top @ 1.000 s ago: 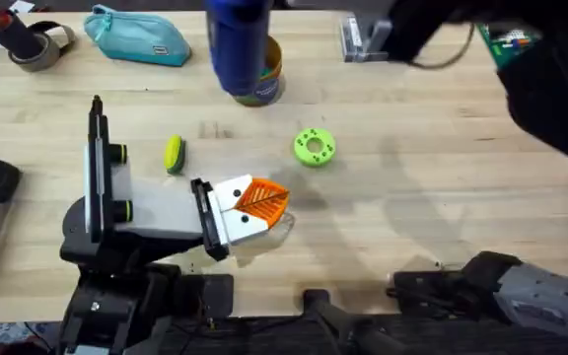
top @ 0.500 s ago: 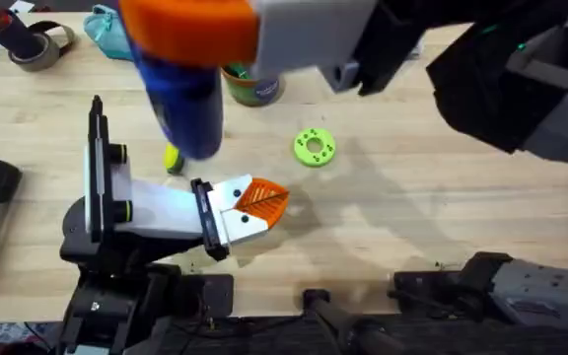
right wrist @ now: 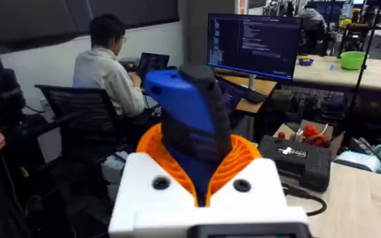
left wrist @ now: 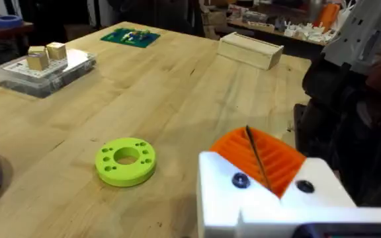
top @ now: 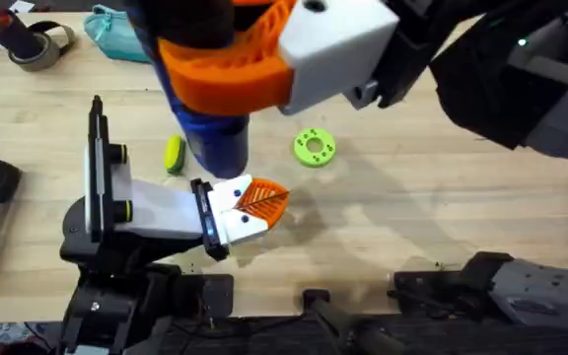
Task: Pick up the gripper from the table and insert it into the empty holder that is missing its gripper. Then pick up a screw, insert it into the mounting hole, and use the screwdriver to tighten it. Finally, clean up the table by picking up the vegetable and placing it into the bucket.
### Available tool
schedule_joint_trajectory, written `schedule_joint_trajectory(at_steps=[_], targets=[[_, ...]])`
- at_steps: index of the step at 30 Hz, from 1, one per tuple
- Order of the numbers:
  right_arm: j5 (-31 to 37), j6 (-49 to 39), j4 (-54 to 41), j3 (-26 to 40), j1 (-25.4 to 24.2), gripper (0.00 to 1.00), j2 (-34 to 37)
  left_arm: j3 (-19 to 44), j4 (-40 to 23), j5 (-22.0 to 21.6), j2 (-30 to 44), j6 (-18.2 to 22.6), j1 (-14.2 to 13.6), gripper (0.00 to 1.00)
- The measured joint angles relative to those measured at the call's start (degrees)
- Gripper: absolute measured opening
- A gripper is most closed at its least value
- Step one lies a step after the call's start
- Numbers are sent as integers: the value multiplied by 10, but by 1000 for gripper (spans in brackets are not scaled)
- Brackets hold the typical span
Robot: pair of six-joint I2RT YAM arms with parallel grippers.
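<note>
1. Blue screwdriver: clamped between the orange pads of the right gripper, which is raised high under the overhead camera; the handle hangs below the fingers. In the right wrist view the handle stands up between the pads.
2. Left gripper: low over the table, pads pressed together on nothing, tip just below the screwdriver's lower end as seen from overhead.
3. Vegetable: yellow with a green stripe, on the table beside the screwdriver, near the left fingers, touching neither.
4. Green disc: flat on the table ahead of the left fingers; apart from them.
5. Teal pouch: far edge, well apart from both grippers.
</note>
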Motion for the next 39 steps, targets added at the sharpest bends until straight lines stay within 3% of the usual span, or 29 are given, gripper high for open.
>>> schedule_joint_trajectory(at_steps=[8,20,39], targets=[[-3,-7,6,-5,-1,43,0,0,0,0,0,0,0,22],[3,-17,31,-73,-1,43,3,0,0,0,0,0,0,22],[35,-40,43,-99,5,41,4,0,0,0,0,0,0,22]])
